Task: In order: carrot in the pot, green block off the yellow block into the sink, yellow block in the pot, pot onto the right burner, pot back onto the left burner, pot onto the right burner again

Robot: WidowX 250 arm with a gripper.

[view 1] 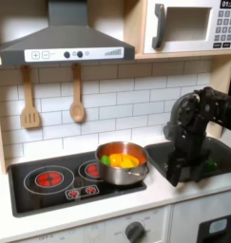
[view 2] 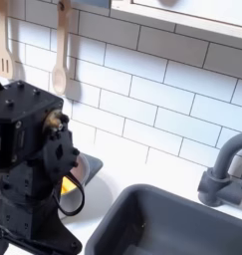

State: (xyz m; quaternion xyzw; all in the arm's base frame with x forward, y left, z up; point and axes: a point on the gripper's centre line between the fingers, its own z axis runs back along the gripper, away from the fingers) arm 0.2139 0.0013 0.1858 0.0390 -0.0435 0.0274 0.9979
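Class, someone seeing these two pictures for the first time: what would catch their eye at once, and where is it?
In the first exterior view, the shiny pot on the cooktop's right burner stands out, with orange and yellow pieces inside. The black robot arm looms over the dark sink at the first exterior view's right. Two wooden utensils hang on the white tiles.

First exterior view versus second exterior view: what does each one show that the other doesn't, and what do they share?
The first exterior view gives the black cooktop with red burners, the grey range hood and the microwave. The second exterior view gives the curved grey faucet. Both exterior views show the black robot arm, the dark sink, the hanging wooden spoon and the shiny round steel pot.
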